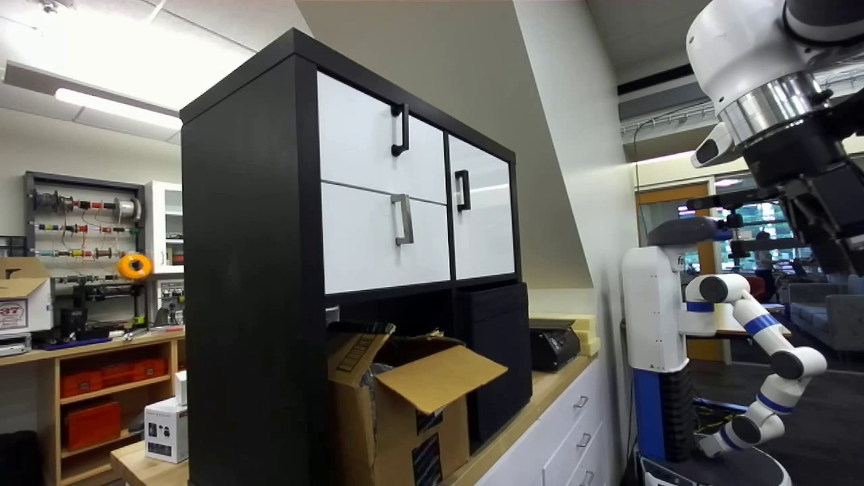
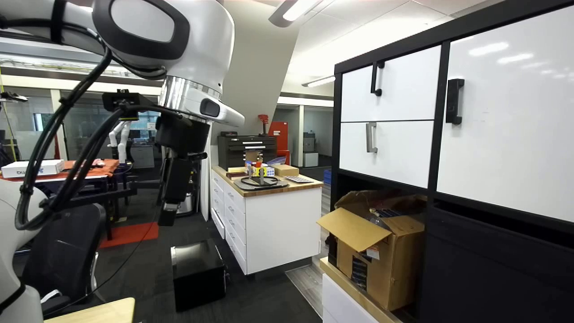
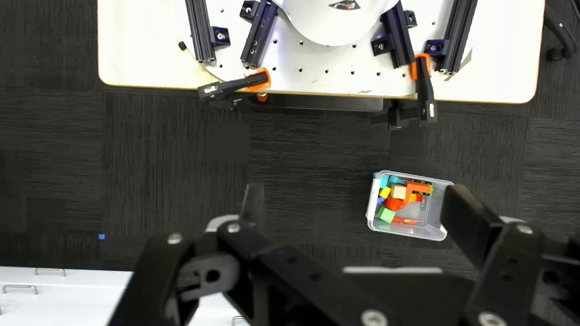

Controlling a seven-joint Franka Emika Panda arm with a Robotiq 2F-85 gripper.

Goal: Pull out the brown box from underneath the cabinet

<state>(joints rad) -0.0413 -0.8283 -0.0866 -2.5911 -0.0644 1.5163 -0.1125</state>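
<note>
Free gap above brown box (image 2: pixel 380 269) within cabinet (image 1: pixel 246 243); flap (image 2: pixel 354 228) juts toward front edge of worktop (image 1: pixel 550 386), obstructing approach; dark bin (image 1: pixel 499 364) closes adjacent side. Open air around gripper (image 3: pixel 355 203); two clamps (image 3: pixel 425 90) overhang table (image 3: pixel 149 54) edge between corners, tub (image 3: pixel 410 231) beyond.

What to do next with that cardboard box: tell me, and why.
Probably swing the open gripper toward the front flap of the cardboard box: the gripper hangs apart from it, while the flap juts from the cube-shelf cabinet, a likely grasping edge.

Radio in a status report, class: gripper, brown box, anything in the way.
Gripper open, nothing held. Brown box low in cabinet, not fully out. Possible snag: open cardboard flap jutting out front.
</note>
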